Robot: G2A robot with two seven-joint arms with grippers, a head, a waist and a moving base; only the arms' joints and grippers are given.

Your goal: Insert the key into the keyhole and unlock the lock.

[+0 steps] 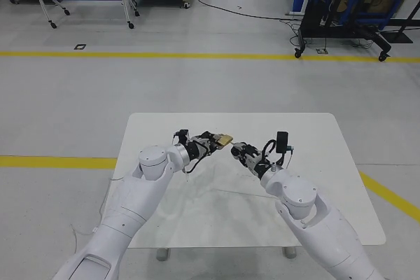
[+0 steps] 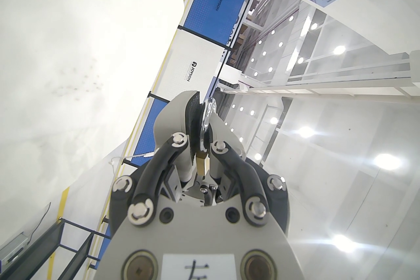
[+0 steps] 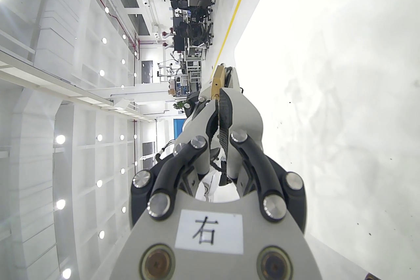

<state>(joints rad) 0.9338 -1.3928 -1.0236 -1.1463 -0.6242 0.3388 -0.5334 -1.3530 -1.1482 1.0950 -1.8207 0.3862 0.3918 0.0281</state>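
Note:
My left gripper is shut on a small padlock and holds it above the middle of the white table. The brass body sits between the fingers, and a silver part sticks out at the tips. My right gripper faces it from the other side. Its fingers are pressed together, with the tips right at the brass padlock. The key is pinched between the pads and almost wholly hidden.
Both grippers hover over the table's far half, away from its edges. The tabletop bears faint smudges and nothing else. Yellow floor lines and wheeled frames lie well beyond the table.

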